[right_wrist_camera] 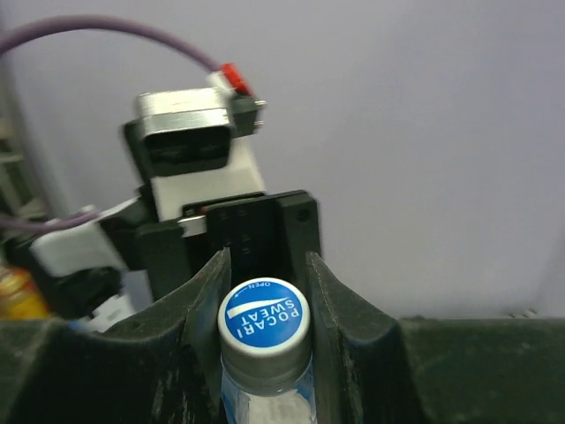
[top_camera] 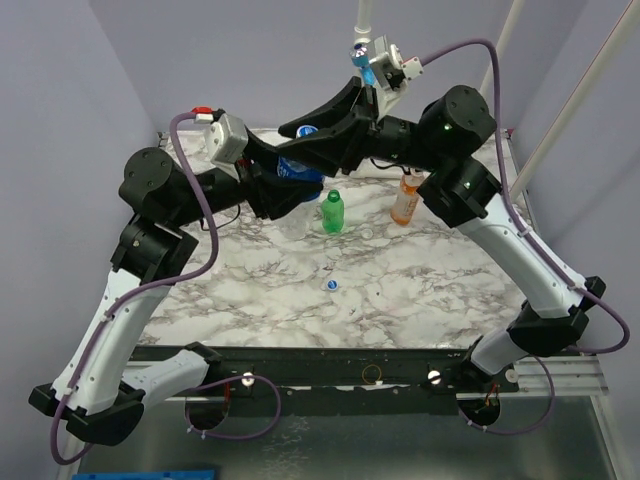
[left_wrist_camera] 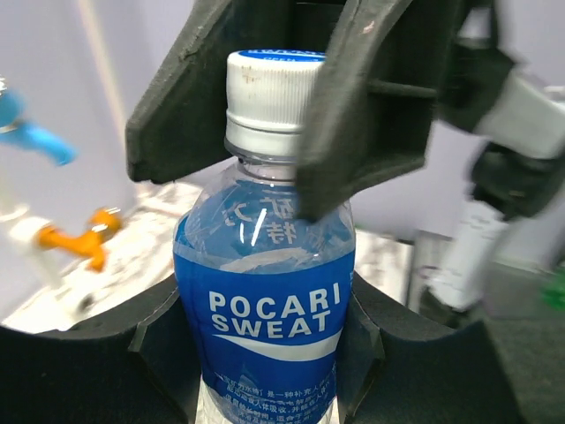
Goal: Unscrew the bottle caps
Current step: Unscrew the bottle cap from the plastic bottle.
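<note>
Blue-label bottle (left_wrist_camera: 265,291) clamped in left pincer (left_wrist_camera: 262,340); right pincer (left_wrist_camera: 265,132) straddles white cap (left_wrist_camera: 269,93), seemingly gripping it.

Blue-label bottle (left_wrist_camera: 265,305) upright at frame centre, white cap (left_wrist_camera: 275,93) still screwed on. Green bottle (top_camera: 333,212) and orange bottle (top_camera: 404,203) upright, mid-frame. Loose cap (top_camera: 332,285) lies lower centre.

The bottle (left_wrist_camera: 234,216) wears a blue label (left_wrist_camera: 269,322) reading "POCARI SWEAT" in white capitals on two lines. The white East Asian characters above it are too smeared to read, and the fine print below it is too small. The flat top of its cap (right_wrist_camera: 263,316) repeats "POCARI SWEAT" in white on blue, upside down in the right wrist view, with a tiny "OPEN" by the rim.
</note>
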